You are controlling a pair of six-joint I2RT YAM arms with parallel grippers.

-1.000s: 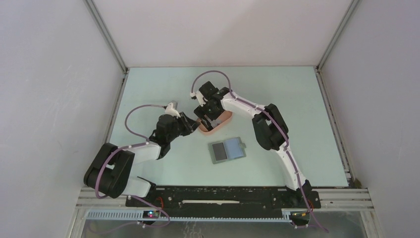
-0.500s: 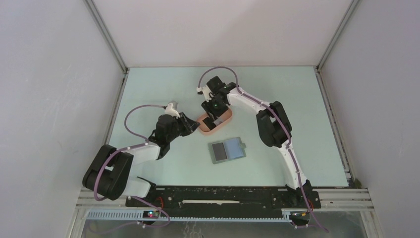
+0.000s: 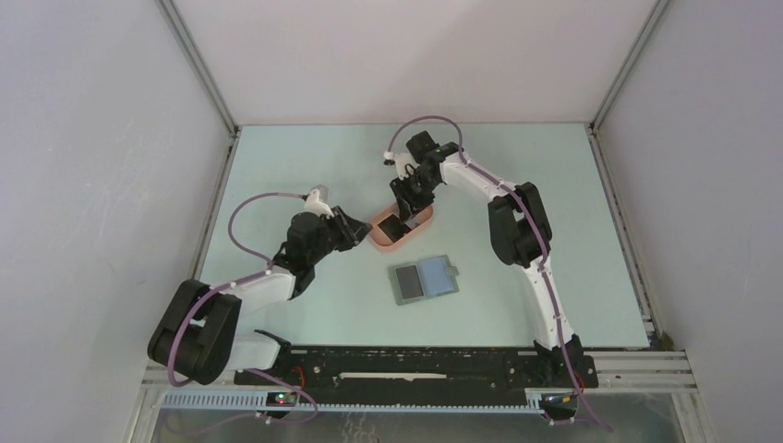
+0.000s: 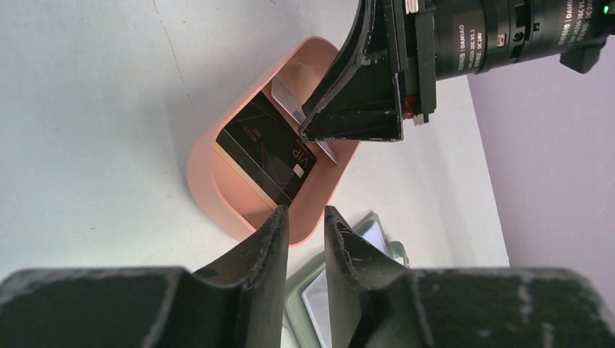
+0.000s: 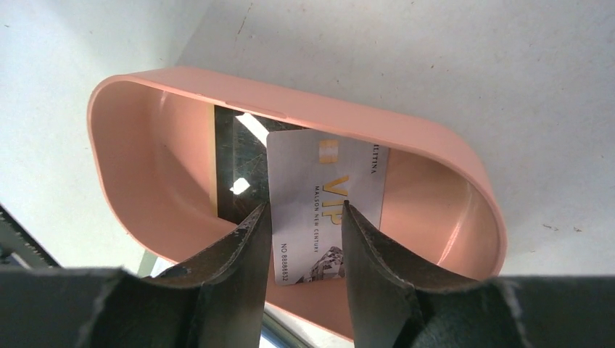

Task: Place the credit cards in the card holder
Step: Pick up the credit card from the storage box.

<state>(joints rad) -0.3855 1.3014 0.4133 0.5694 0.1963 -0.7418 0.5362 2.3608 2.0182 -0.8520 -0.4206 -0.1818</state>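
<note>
Nearest the arm bases, the card holder point(image 3: 423, 280) lies open and flat on the bench point(image 3: 305, 157), just on the near side of the pink tray point(image 5: 348, 119) and apart from it. At the tray's left end, the left tool point(image 4: 305, 214) has its jaws a narrow way apart, clear above the tray's end wall. It is not a steadying hold, and the pads do not bear on the wall. Inside the tray a black card point(image 4: 265, 148) lies on the floor. A white card point(image 5: 319, 196) rests partly over it, toward the end away from the left tool. Over that end the right tool point(image 5: 304, 206) points down into the tray. Its jaws are half drawn in, and the white card shows between and behind the fingers. They have not pinched it yet.

I judge the step in hand to be picking the white card out of the tray. To do it well, the fingers should take the card squarely by opposite edges, clear of the black card so only one comes up. The lift should be straight, high enough to clear the tray's rim. The tray should be held down so it neither slides nor rides up. A thin, slick card may pivot in a two-point pinch, so the jaws should close gently and carry it level.
</note>
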